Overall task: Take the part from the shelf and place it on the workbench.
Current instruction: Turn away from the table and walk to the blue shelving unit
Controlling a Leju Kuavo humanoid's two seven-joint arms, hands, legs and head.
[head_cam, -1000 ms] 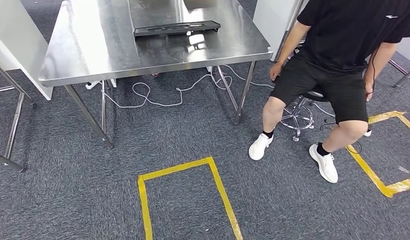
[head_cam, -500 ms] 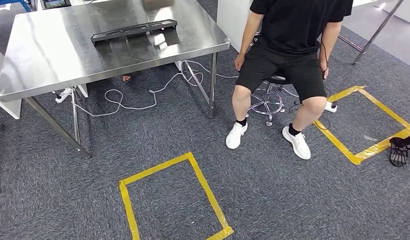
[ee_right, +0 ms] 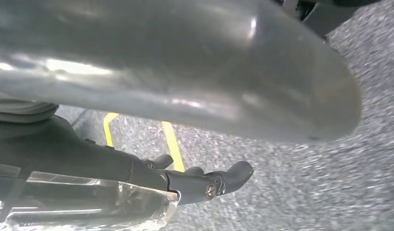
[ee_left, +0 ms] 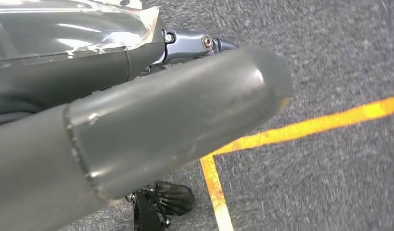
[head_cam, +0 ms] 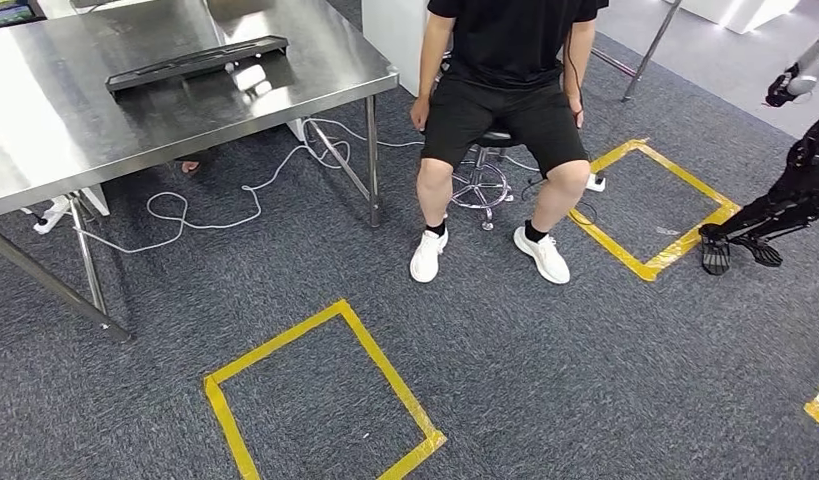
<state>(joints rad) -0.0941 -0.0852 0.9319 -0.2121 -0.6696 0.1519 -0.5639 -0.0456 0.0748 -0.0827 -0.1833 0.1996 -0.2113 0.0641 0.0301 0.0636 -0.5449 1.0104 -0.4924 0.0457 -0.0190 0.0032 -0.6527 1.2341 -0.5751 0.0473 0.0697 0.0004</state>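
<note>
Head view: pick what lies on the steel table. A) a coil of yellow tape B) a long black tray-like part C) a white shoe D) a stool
B: a long black part lies flat on the steel table; the shoes and the stool are on the carpet beside it.

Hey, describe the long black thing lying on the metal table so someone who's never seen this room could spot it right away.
Find the shiny steel workbench at the upper left of the head view. On its far side lies a long, flat black part, angled across the top. It is the only dark item on that reflective surface.
</note>
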